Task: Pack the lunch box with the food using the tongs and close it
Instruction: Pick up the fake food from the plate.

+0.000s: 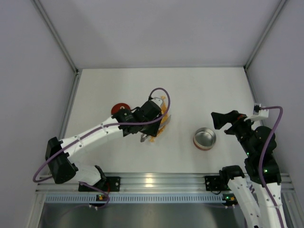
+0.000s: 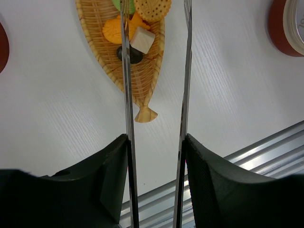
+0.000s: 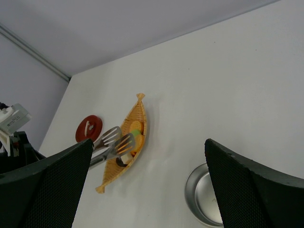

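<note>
Between left jaws, the tongs (image 2: 126,95)

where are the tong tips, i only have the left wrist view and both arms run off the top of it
Observer: In the right wrist view the tongs end in flat slotted tips. The tips sit apart above the food in the orange tray.
Operator: ok, anything in the lunch box yet
Observer: The top view shows the lunch box with only bare steel inside and no food.
Operator: and the right arm
Observer: The right gripper is open and holds nothing. It sits near the lunch box's right side.
</note>
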Robot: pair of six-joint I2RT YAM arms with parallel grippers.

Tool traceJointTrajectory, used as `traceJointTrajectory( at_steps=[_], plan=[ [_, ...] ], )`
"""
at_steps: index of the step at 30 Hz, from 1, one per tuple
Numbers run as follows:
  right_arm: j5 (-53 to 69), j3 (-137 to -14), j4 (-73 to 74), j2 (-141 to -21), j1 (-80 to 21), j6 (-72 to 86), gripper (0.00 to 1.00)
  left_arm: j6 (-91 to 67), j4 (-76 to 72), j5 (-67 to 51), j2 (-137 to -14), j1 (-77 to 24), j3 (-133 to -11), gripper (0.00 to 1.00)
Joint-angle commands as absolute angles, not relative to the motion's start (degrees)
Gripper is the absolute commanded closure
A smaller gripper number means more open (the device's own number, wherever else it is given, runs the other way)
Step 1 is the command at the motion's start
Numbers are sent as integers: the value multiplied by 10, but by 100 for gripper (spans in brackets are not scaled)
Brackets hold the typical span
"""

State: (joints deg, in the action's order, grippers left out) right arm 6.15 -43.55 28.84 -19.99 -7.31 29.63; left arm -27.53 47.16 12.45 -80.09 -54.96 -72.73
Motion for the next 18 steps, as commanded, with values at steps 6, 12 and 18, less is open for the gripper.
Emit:
traceJointTrajectory(
  at_steps=[6,12,18],
  plan=[
    [58,-446,274,-201,-64,288,1,-271,450,132,-819,-555,-733,46],
    [50,-451,284,-199,-64,281,1,-268,436,129,-836,-555,-732,45],
    [43,-453,291,-197,-64,276,0,-265,427,127,-853,-555,-733,45]
  ],
)
